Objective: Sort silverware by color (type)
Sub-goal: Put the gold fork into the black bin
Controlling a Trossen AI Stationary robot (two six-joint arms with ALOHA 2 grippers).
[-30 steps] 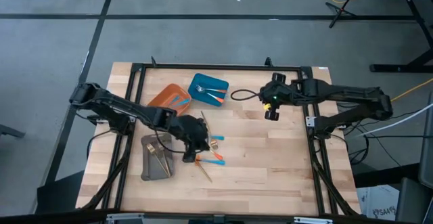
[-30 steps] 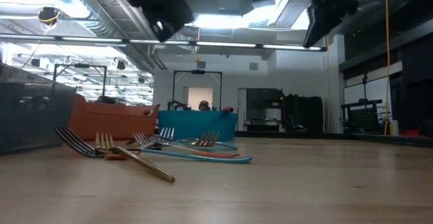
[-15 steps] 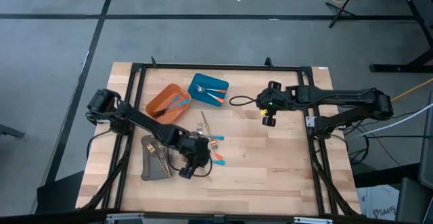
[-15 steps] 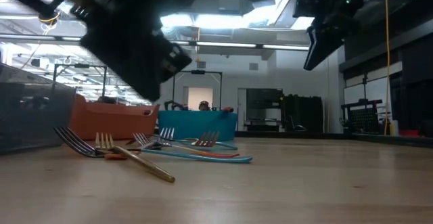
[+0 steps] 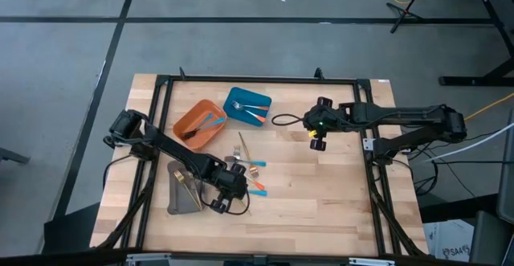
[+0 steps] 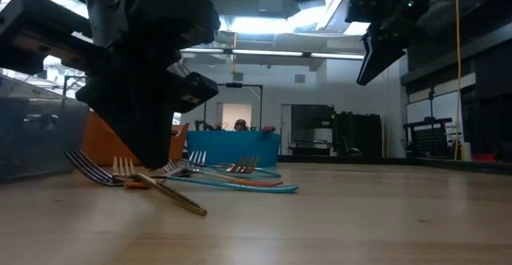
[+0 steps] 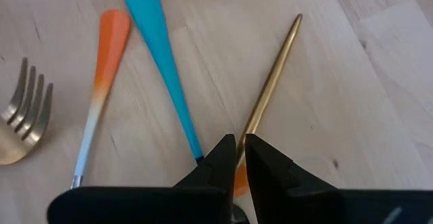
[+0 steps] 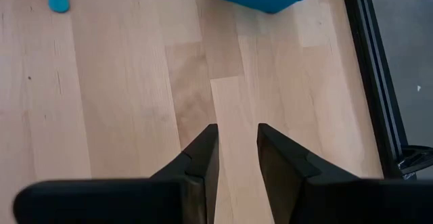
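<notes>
Loose silverware [image 5: 250, 178] lies in a pile left of the table's middle: forks and spoons with orange [image 7: 108, 55] and blue [image 7: 159, 55] handles, and a gold fork [image 6: 172, 194]. My left gripper [image 5: 231, 187] is down at the table in this pile, shut and empty just over the gold fork [image 7: 270, 82]. My right gripper [image 5: 317, 137] hovers open, well above the bare wood right of the blue tray [image 5: 247, 107]. The orange tray [image 5: 201, 118], the blue tray and the grey tray [image 5: 181, 189] each hold some pieces. My left gripper has its two shut fingertips over the gold fork's handle [image 7: 252, 124], partway along the handle and back from its free end [image 7: 296, 21]. The fingers [image 6: 152, 149] come down from above. The fork lies flat on the table, crossing an orange handle [image 7: 240, 182].
The black frame rail [image 5: 257, 79] runs round the table. A black cable [image 5: 285, 118] lies by the right arm. The three trays sit on the left half; bare wood [image 5: 321, 194] stretches across the middle and the right.
My left gripper has swung toward the near edge and come down from well above the table onto the silverware pile, ending at the gold fork. My right gripper has come down a little. The silverware has stayed where it lay.
</notes>
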